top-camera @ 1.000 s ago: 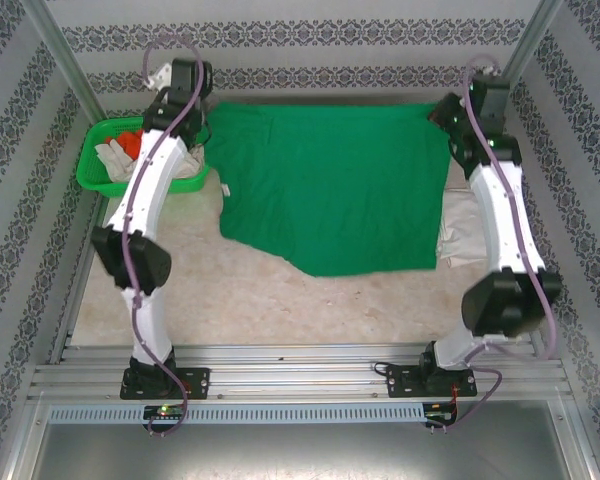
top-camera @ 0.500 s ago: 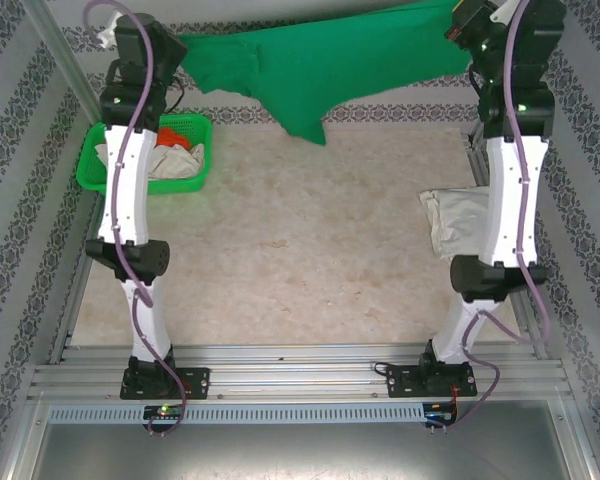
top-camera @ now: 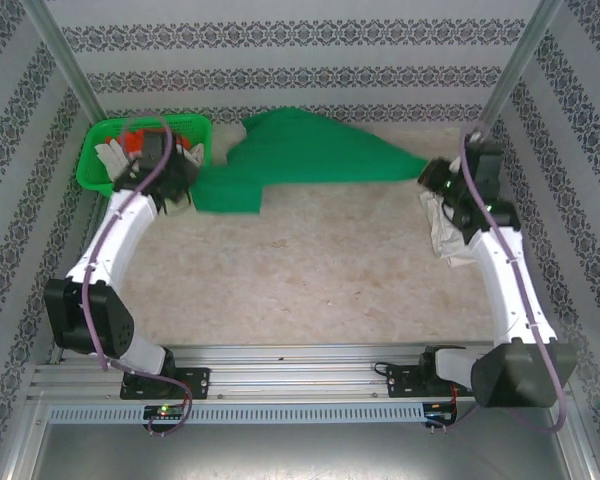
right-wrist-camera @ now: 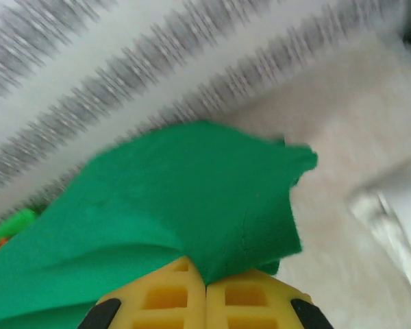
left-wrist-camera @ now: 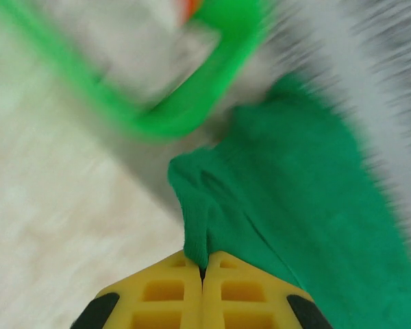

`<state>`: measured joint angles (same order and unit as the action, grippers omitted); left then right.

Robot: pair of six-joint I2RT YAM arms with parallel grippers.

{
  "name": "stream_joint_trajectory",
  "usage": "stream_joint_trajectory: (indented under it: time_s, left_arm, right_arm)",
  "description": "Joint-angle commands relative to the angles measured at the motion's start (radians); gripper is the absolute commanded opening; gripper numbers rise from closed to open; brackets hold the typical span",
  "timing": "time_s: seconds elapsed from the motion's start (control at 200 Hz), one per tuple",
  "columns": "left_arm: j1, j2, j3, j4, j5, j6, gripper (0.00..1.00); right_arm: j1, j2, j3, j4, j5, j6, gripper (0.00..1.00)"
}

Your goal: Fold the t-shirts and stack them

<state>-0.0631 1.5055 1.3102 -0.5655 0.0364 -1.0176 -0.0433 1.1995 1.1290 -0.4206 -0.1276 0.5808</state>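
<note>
A dark green t-shirt hangs stretched in a rumpled band across the back of the table, held by both arms. My left gripper is shut on its left edge beside the basket; in the left wrist view a fold of the green t-shirt is pinched between the yellow fingers of the left gripper. My right gripper is shut on the right corner; the right wrist view shows the green t-shirt clamped in the right gripper. A folded off-white t-shirt lies under the right arm.
A bright green mesh basket at the back left holds an off-white shirt and an orange one. Its rim is close ahead of the left fingers. Patterned walls and metal posts close in the table.
The green t-shirt lay flat on the table, was swung high up at the back, and now both arms have come partway down with it, drawn into a narrower band.
</note>
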Motion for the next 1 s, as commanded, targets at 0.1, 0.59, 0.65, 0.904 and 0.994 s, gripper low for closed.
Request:
stream_joint_trajectory:
  time_s: [0.1,0.59,0.65,0.904,0.994]
  left_arm:
    - [0.023,-0.049,-0.390,0.097,0.033,-0.151,0.00]
    - [0.023,0.007,-0.484,0.002,0.019,-0.132,0.00]
    - [0.023,-0.021,-0.484,-0.029,0.026,-0.129,0.00]
    - [0.023,-0.142,-0.487,-0.135,0.074,-0.137,0.19]
    - [0.022,-0.182,-0.479,-0.181,0.090,-0.140,0.33]
  right_arm:
    - [-0.007,-0.042,-0.359,0.058,0.063,0.097,0.00]
    - [0.029,0.126,-0.488,0.007,0.147,0.146,0.00]
    - [0.030,0.112,-0.500,0.004,0.151,0.155,0.00]
    - [0.031,0.053,-0.505,-0.030,0.168,0.139,0.32]
    - [0.031,0.009,-0.511,-0.052,0.175,0.142,0.48]
